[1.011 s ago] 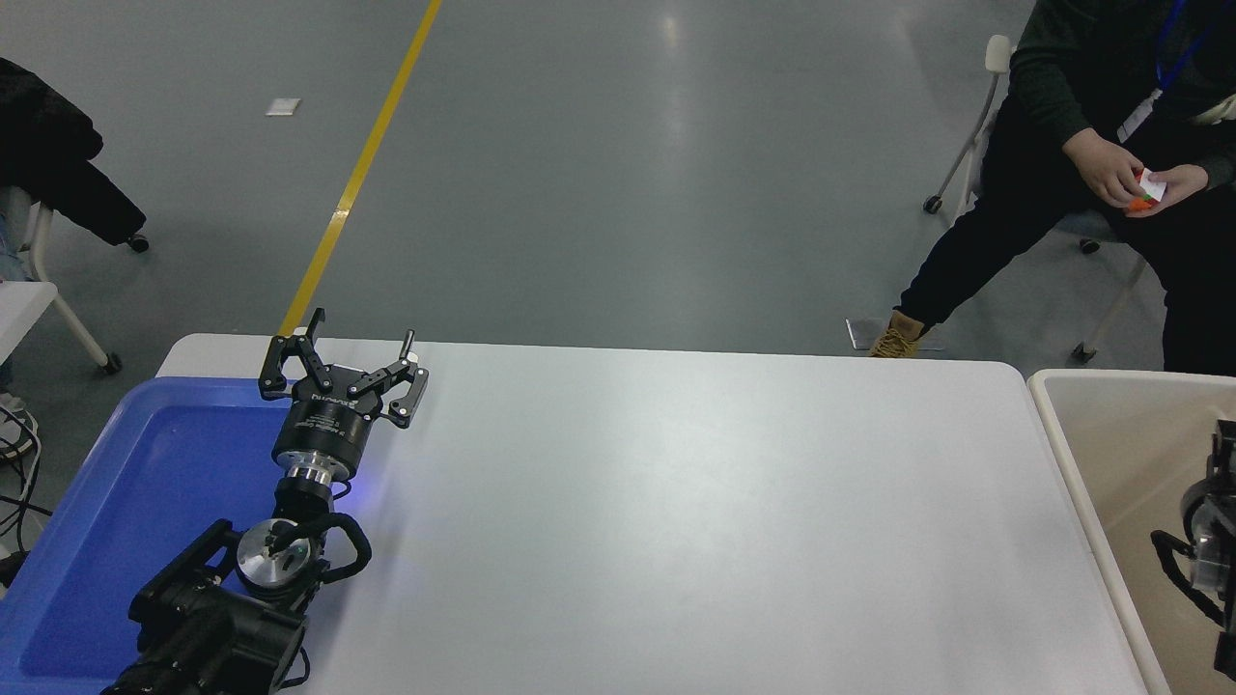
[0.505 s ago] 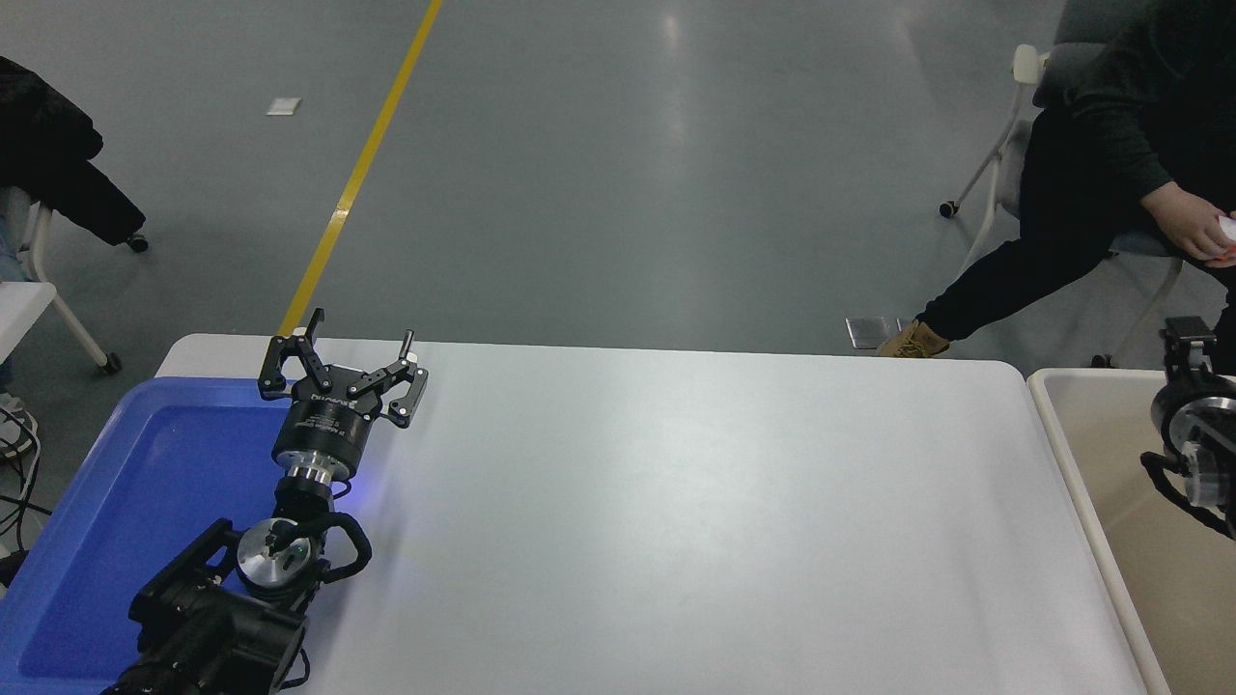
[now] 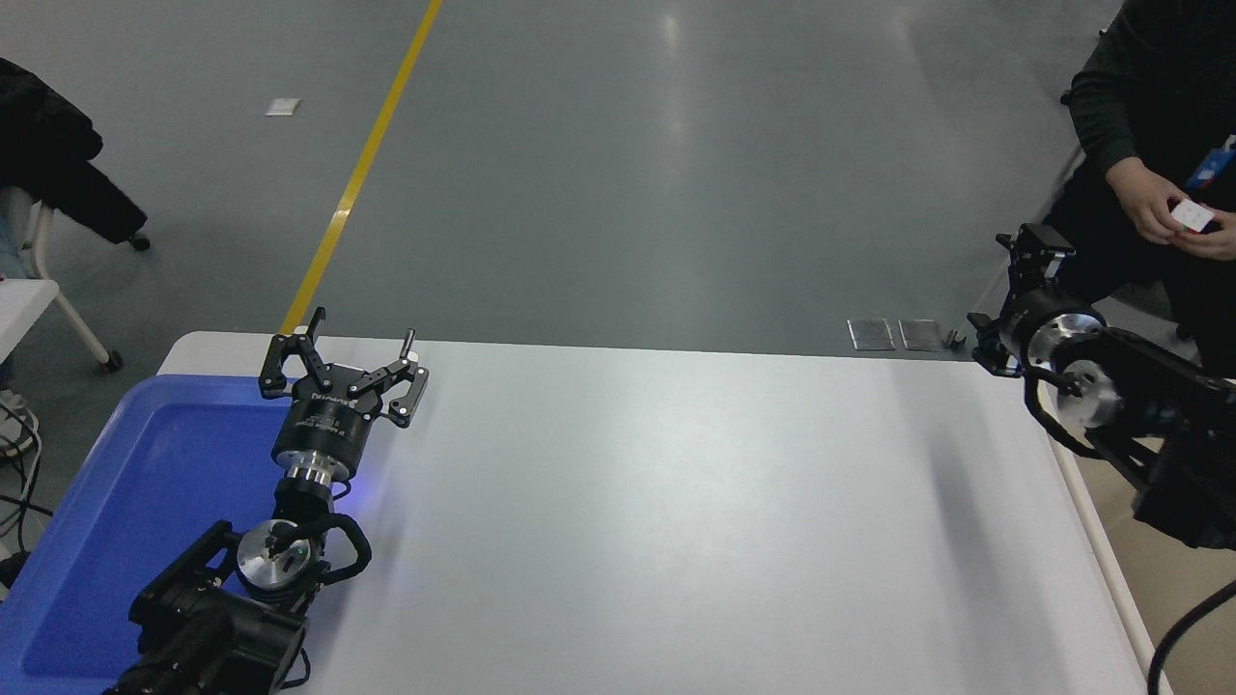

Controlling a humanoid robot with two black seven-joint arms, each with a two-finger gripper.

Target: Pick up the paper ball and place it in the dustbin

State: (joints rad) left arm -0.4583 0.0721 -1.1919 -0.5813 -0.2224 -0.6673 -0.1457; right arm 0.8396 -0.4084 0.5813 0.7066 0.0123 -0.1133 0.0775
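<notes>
The paper ball is not visible anywhere in the head view. Only part of the cream-beige dustbin [image 3: 1094,541] shows, at the table's right end, mostly covered by my right arm. My right gripper [image 3: 1035,253] is raised above the table's far right corner and points away from me. Nothing shows in it, and I cannot tell how it stands. My left gripper [image 3: 364,330] is parked at the lower left by the blue tray, open and empty.
A shallow blue tray [image 3: 145,463] lies on the white table [image 3: 657,521] at the left. A person sits at the top right holding a colourful cube [image 3: 1193,214]. A chair with a black coat [image 3: 58,174] stands at the far left.
My right arm has risen out of the dustbin and swung up and left over the table's far right corner. The person has shifted to the right. The left arm has not moved.
</notes>
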